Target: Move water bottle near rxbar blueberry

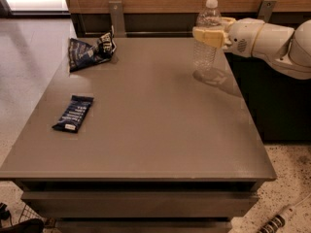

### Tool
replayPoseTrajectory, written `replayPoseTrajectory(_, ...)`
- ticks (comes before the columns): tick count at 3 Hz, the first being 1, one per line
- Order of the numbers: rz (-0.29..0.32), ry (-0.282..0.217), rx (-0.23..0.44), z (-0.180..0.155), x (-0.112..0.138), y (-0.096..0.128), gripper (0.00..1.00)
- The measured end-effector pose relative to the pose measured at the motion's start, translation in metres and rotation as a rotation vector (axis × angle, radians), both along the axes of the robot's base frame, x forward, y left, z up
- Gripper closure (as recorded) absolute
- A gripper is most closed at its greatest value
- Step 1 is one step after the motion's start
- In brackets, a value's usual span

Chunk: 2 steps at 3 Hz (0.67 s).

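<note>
The water bottle (208,42), clear plastic with a white cap, is held upright just above the far right of the grey table (155,130). My gripper (208,35) reaches in from the right and its yellowish fingers are shut on the bottle's upper half. The rxbar blueberry (74,113), a small flat dark-blue bar with a white end patch, lies at the table's left side, far from the bottle.
A larger wrinkled dark-blue snack bag (90,51) lies at the far left corner. A wooden wall panel with two metal brackets (115,17) runs behind the table. A power strip (279,221) lies on the floor at the lower right.
</note>
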<state>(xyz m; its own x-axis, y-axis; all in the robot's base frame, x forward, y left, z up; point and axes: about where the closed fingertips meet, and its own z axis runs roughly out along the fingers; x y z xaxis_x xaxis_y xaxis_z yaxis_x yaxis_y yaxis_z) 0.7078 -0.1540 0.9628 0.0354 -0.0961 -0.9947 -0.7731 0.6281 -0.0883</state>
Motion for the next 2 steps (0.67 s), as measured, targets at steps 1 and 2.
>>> replayPoseTrajectory(1,0.038,0.022,-0.019,0.010,-0.055,0.048,1.00)
replayPoseTrajectory(2,0.076,0.043,-0.023,0.004,-0.088,0.088,1.00)
